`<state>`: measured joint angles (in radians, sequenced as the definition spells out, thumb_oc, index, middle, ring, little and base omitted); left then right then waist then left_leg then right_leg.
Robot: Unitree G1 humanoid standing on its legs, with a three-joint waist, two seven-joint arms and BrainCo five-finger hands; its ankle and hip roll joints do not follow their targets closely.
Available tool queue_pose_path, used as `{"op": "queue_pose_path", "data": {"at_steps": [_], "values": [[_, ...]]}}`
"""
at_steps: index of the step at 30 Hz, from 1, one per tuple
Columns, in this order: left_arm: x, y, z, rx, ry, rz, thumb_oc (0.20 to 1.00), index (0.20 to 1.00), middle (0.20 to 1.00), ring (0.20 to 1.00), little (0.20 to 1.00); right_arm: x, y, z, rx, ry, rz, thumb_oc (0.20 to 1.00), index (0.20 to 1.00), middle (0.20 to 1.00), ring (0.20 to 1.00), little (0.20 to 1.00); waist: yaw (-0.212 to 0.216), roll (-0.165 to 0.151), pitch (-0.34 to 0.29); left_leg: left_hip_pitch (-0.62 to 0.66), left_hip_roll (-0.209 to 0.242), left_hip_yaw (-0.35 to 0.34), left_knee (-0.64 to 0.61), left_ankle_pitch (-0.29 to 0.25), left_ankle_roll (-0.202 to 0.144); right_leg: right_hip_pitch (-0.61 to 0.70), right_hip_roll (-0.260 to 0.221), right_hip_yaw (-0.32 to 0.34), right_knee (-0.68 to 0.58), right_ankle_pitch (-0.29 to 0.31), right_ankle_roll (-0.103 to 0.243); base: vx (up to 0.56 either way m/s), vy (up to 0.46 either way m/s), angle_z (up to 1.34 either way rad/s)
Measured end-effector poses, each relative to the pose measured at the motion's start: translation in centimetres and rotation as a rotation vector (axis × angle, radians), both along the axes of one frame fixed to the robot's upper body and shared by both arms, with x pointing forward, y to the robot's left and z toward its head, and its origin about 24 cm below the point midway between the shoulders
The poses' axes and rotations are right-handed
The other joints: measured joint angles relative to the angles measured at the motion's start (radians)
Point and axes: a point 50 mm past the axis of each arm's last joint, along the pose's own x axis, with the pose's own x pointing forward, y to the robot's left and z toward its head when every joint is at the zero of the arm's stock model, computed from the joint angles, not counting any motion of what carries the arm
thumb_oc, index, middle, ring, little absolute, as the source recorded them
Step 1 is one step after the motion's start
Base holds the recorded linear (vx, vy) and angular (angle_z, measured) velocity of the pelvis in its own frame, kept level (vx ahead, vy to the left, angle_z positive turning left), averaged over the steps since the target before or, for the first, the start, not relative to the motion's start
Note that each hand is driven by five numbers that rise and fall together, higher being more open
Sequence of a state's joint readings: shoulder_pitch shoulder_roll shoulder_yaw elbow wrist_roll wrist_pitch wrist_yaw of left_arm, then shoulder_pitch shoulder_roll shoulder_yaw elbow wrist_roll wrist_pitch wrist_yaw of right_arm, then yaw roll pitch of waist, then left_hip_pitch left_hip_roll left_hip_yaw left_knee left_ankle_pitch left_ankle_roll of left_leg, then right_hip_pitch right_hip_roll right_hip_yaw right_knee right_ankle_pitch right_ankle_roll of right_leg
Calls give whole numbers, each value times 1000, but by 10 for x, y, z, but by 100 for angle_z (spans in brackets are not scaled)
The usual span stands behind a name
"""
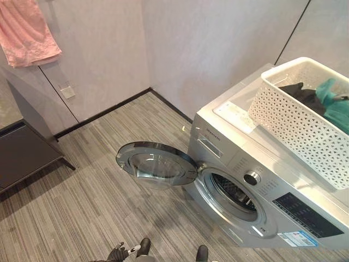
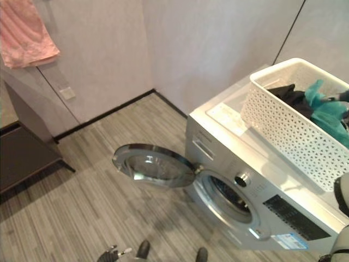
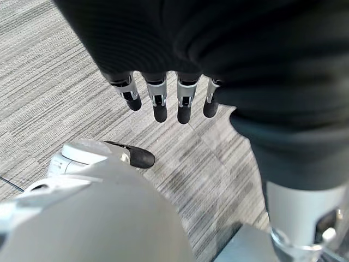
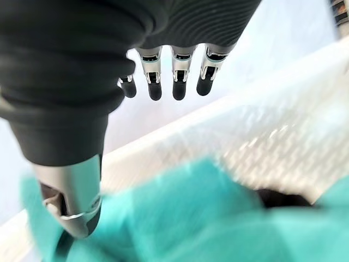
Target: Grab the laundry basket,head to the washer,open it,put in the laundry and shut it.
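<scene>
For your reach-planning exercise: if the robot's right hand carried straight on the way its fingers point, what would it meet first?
Probably the far wall of the white laundry basket, beyond the teal cloth under the open right hand; depth is unclear.

Both hands are held open, with nothing gripped.

The left hand (image 3: 163,98) is pointed downward, its fingers (image 3: 159,103) extended straight in a row with the dark tips lowest. The right hand (image 4: 163,76) is held out with fingers (image 4: 178,82) straight and side by side, the thumb (image 4: 76,202) set apart from them.
</scene>
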<state>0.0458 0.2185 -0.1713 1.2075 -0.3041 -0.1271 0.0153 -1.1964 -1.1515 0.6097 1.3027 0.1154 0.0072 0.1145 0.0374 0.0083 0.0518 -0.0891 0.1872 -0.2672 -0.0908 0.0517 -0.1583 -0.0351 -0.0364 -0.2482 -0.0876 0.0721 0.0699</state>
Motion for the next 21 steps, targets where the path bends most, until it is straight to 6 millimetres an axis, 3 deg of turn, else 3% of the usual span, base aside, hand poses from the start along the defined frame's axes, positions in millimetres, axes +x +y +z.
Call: {"op": "queue_pose_path", "data": {"at_steps": [4,8,12,21], "values": [[-5,3,-1,6,22,4,1000,1000,1000,1000,1000,-14,-13,0,0,21,-27,1000,1000,1000,1000,1000,-11,-16,-6,1,-1,3,0,-3,4,0,-2,2,0,-1,-1,0,0,0],[-12,3,-2,0,41,6,1000,1000,1000,1000,1000,-16,-14,-11,7,68,-17,1000,1000,1000,1000,1000,-28,-23,-8,12,-4,17,0,-4,6,-4,-5,15,0,0,0,-5,1,-10],[-16,4,-3,-8,48,4,1000,1000,1000,1000,1000,-14,-12,-29,27,115,-4,1000,1000,1000,1000,1000,-23,-20,-8,20,-5,55,0,-12,19,-11,-7,50,0,4,5,2,0,-23],[-15,2,-3,-15,40,2,1000,1000,1000,1000,1000,-2,-1,-47,51,160,32,1000,1000,1000,1000,1000,-10,-3,-7,18,-6,49,1,-6,10,-15,-7,46,-7,6,5,1,-6,0]]}}
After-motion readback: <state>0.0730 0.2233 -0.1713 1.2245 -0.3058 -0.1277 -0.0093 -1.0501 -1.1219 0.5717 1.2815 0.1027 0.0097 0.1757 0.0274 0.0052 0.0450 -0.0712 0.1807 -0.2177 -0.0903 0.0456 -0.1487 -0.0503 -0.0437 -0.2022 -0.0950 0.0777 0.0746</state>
